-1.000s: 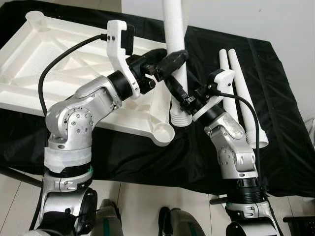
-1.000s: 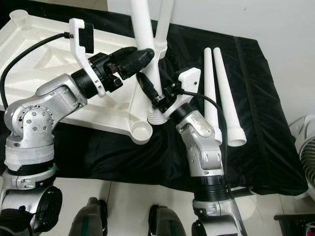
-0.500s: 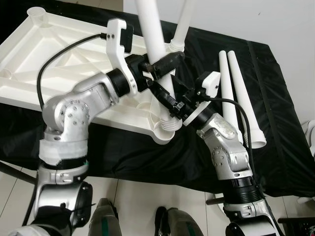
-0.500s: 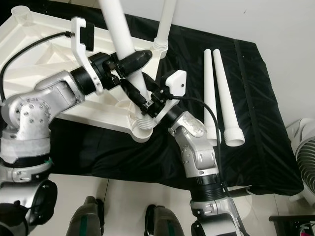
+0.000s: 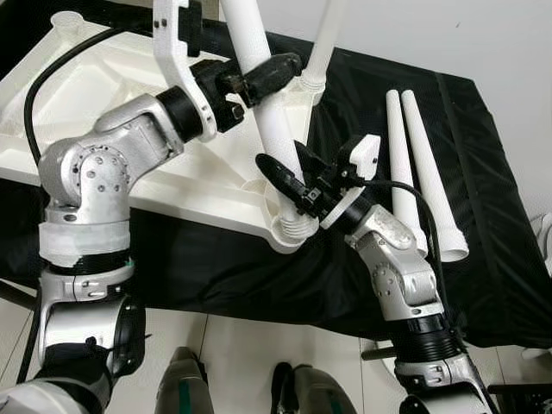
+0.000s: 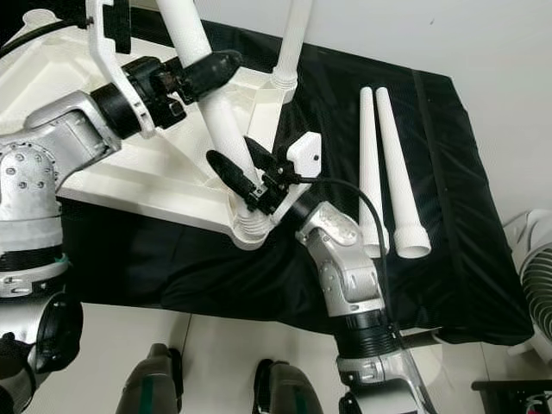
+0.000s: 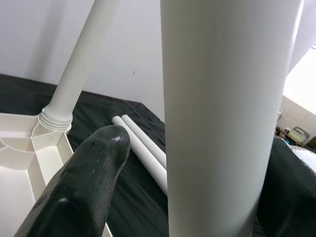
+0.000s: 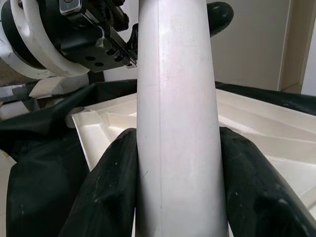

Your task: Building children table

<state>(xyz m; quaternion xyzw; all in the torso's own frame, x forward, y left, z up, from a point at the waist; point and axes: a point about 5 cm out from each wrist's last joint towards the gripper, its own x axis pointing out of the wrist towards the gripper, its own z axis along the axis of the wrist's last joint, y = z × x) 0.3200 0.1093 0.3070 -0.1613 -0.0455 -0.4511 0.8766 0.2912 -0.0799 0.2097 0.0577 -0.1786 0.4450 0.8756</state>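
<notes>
The white table top (image 5: 198, 185) lies upside down on a black cloth. One white leg (image 5: 321, 43) stands screwed into its far corner. I hold a second leg (image 5: 274, 129) tilted, its threaded end resting in the near corner socket (image 5: 293, 231). My left gripper (image 5: 267, 73) is open around the leg high up. My right gripper (image 5: 291, 172) is shut on it low down, just above the socket. In the right wrist view both fingers (image 8: 111, 187) press against the leg (image 8: 175, 123). In the left wrist view one finger (image 7: 89, 173) lies beside the leg (image 7: 217, 118).
Two loose white legs (image 5: 418, 164) lie side by side on the cloth to the right. A white fan (image 6: 539, 285) stands past the cloth's right edge. My feet (image 5: 185, 388) stand on tiled floor at the table's near edge.
Both grippers carried the leg left from beside the corner onto the near corner socket. The left arm moved farther along the leg. Only the right is shut on it.
</notes>
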